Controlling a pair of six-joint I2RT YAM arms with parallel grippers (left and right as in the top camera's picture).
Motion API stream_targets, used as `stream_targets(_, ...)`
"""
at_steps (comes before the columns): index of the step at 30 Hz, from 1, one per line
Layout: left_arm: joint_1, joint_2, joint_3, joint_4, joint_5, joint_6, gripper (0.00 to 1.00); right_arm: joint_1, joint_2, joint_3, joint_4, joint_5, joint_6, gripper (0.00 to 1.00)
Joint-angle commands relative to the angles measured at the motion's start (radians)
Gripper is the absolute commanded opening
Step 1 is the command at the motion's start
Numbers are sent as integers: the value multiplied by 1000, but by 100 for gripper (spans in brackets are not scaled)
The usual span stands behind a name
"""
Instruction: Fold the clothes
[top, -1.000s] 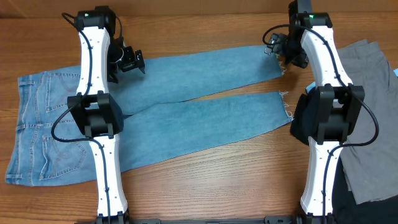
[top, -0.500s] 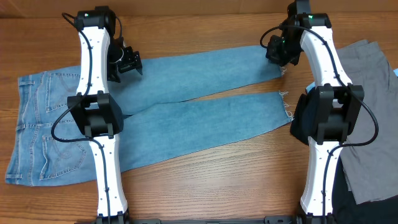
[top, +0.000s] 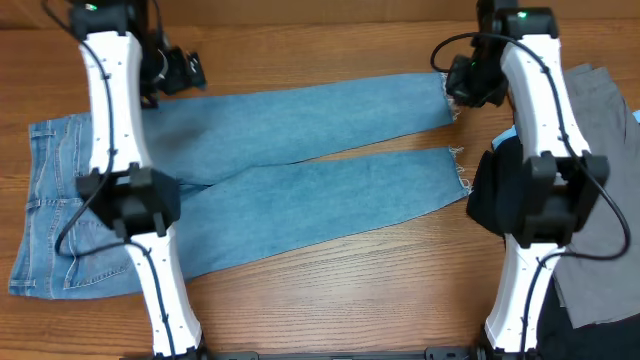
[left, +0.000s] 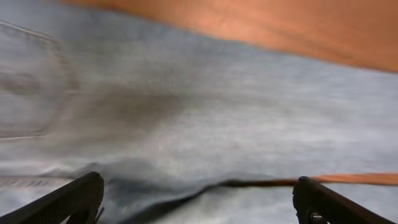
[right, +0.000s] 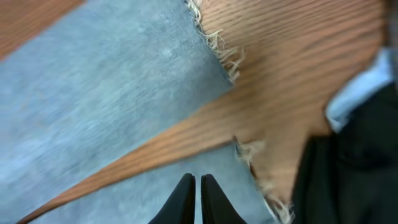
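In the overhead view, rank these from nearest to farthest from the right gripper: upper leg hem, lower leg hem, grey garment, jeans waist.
1. Upper leg hem, right beside the right gripper.
2. Lower leg hem, below it.
3. Grey garment, at the right edge.
4. Jeans waist, far left.

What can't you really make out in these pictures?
Overhead: the right arm covers part of the black garment; the grey garment runs off the right edge.
Overhead: the left arm hides a strip of the jeans near the seat.
Left wrist: blur smears the denim; the pocket stitching is unreadable.
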Motion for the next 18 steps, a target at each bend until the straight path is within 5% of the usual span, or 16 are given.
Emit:
stream_targets(1,-3,-162,-10,-3,-20,16,100,-6,-95,12,-26,24,20,10)
stream_targets(8,0,-420,-261,-3,-143,-34,100,-6,-202,12,-122,25,48,15)
stream_targets(12,0,-558,-437,-3,-175,-102,100,-6,-244,12,-202,24,69,39)
stream_targets(18,1,-714,-676,-3,-305,-235,100,0,-309,-2,-227,6,71,43)
